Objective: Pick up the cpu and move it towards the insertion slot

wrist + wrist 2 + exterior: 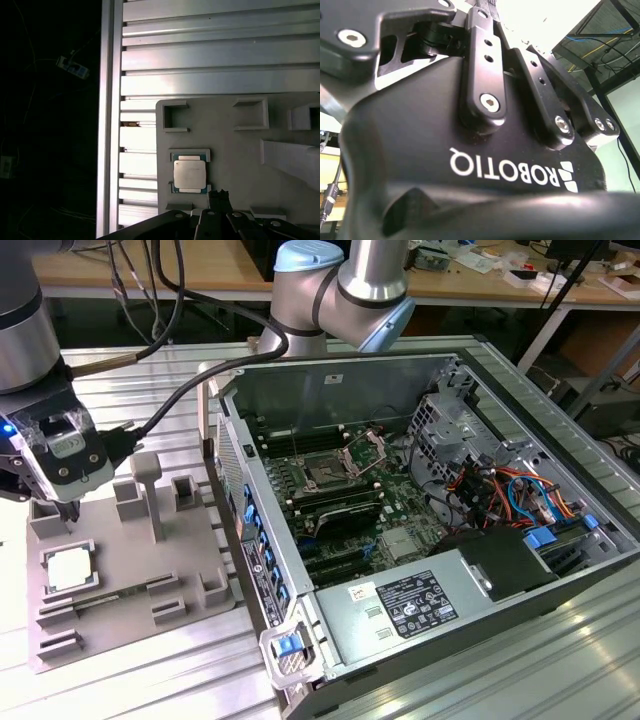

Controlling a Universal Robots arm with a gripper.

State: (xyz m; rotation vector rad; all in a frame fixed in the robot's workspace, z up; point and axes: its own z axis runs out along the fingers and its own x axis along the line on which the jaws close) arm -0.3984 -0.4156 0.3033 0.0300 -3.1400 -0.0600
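Observation:
The cpu (68, 568), a small flat square chip with a silvery top, lies in a framed recess of the grey plastic fixture (150, 570) at the exterior view's left. My gripper (55, 512) hangs just above the fixture's far left part, a short way behind the cpu and apart from it. In the first wrist view the cpu (189, 173) sits flat in its recess, with the gripper's dark tip (219, 197) close beside it. The insertion slot (325, 475), a square socket with a dark centre, sits on the motherboard inside the open computer case, its metal bracket (365, 450) hinged up.
The open computer case (480, 370) stands at the exterior view's right on a ribbed aluminium table (150, 680). The fixture carries upright posts (148, 490) and blocks. A black cable (170, 400) runs from the gripper. A second arm's elbow (345, 290) stands behind the case.

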